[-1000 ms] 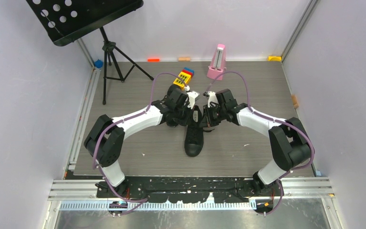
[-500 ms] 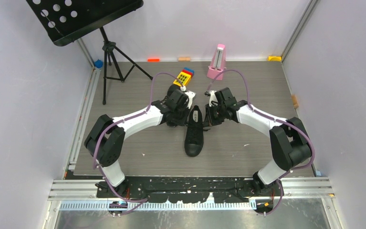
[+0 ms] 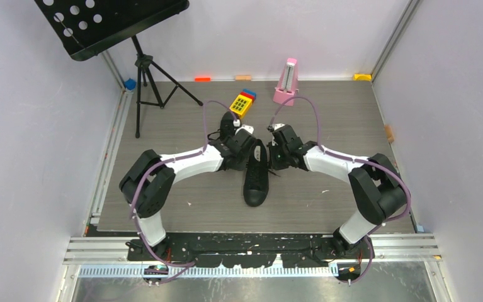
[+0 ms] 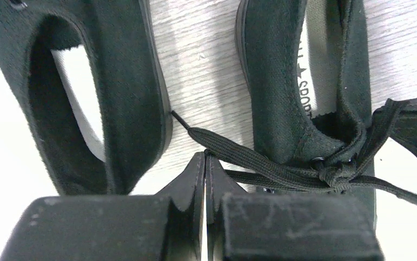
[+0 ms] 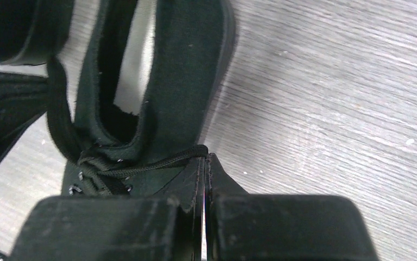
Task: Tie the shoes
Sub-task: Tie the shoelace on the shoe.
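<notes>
Two black canvas shoes lie side by side in the left wrist view: one (image 4: 124, 81) on the left, one (image 4: 277, 76) on the right with its black laces knotted (image 4: 336, 174) at the top eyelets. My left gripper (image 4: 205, 155) is shut on a flat lace loop coming from that knot. In the right wrist view my right gripper (image 5: 205, 156) is shut on the other loop beside the same shoe (image 5: 184, 81). From above, that shoe (image 3: 255, 179) points its toe toward the arms, with the left gripper (image 3: 250, 150) and right gripper (image 3: 272, 153) at either side of its opening. The left arm largely hides the other shoe.
A black music stand (image 3: 109, 25) on a tripod (image 3: 147, 82) stands at the back left. A yellow keypad toy (image 3: 243, 102) and a pink metronome (image 3: 287, 82) sit behind the shoes. Small coloured blocks (image 3: 203, 79) lie along the back wall.
Both wrists have come in lower and closer to the shoe's opening. The left arm's elbow has swung to the right. Both grippers stay shut.
</notes>
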`<action>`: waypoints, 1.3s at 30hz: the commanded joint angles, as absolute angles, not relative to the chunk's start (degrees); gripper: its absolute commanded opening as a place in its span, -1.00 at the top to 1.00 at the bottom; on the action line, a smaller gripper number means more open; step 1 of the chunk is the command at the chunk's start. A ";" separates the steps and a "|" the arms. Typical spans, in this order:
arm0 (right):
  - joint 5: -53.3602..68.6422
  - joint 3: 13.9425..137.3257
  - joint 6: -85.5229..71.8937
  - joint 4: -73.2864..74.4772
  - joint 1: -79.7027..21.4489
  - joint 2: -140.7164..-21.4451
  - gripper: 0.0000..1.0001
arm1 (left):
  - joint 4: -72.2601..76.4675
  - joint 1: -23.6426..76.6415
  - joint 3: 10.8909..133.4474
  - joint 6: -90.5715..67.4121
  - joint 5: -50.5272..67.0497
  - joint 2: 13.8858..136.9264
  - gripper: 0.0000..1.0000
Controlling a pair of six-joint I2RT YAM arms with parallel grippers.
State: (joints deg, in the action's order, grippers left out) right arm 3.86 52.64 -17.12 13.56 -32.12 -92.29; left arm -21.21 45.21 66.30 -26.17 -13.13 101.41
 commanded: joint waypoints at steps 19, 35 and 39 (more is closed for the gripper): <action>-23.27 45.88 -25.65 10.72 -34.60 -92.02 1.00 | -37.50 51.06 74.07 -38.48 -44.13 111.59 1.00; -26.72 45.72 -26.92 9.79 -35.16 -91.81 1.00 | -34.20 51.00 72.91 -36.34 -41.53 111.63 1.00; -14.37 47.02 -24.11 6.93 -34.69 -87.23 0.19 | -34.94 50.80 75.53 -33.36 -37.74 108.34 1.00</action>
